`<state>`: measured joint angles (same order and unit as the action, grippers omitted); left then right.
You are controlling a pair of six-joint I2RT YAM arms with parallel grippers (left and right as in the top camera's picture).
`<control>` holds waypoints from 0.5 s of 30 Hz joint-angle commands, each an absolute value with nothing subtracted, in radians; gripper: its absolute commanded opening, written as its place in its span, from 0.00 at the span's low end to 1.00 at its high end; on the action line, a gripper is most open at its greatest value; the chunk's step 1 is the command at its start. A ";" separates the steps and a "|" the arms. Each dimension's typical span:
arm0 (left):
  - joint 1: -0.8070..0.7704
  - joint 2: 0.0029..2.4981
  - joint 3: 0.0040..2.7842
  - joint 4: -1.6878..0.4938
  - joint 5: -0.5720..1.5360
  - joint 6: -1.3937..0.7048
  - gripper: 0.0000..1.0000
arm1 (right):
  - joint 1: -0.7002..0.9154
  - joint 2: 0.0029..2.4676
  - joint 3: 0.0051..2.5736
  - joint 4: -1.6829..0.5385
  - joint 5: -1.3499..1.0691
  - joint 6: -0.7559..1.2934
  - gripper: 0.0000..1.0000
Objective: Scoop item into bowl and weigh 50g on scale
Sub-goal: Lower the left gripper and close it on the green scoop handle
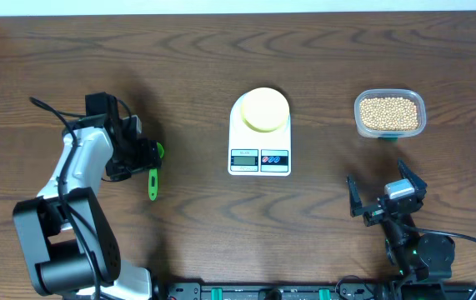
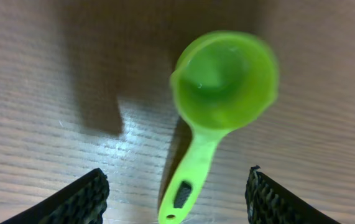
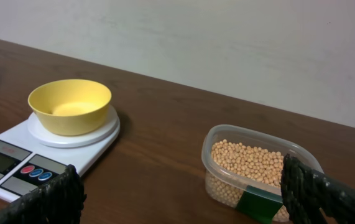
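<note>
My left gripper (image 2: 176,186) hangs released over the scoop (image 2: 224,78), which lies free on open table (image 2: 40,124). My right gripper (image 3: 180,177) gapes wide, one finger hiding a corner of the tub (image 3: 227,134) of beans (image 3: 252,163). The bowl (image 3: 69,106), seemingly empty, sits on the scale (image 3: 15,165).

The left arm (image 1: 77,167) is built of white shells over fat black joints, and a thin black cable (image 1: 50,112) loops off behind its wrist. The left gripper (image 1: 142,157) is black, and its fingers (image 2: 81,200) are faced with a rough, diamond-knurled black texture. The right arm (image 1: 417,250) is black throughout, with a black lead (image 1: 471,242) curving away behind it. A small pale grey block sits just behind the right gripper (image 1: 385,193), whose fingers (image 3: 326,193) carry the same knurled black facing.
</note>
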<state>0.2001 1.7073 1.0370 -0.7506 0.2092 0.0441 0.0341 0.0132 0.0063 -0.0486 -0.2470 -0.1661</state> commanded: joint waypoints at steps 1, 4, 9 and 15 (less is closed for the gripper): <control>0.198 1.736 1.022 -0.746 0.192 0.047 0.69 | 0.040 0.014 0.006 -0.054 -0.246 -0.170 0.99; 0.198 1.748 1.015 -0.746 0.245 0.052 0.64 | 0.040 0.014 0.006 -0.054 -0.246 -0.170 0.99; 0.198 1.760 0.986 -0.740 0.257 0.059 0.54 | 0.040 0.014 0.006 -0.054 -0.246 -0.170 0.99; 0.198 1.760 0.955 -0.712 0.250 0.059 0.41 | 0.040 0.014 0.006 -0.054 -0.246 -0.170 0.99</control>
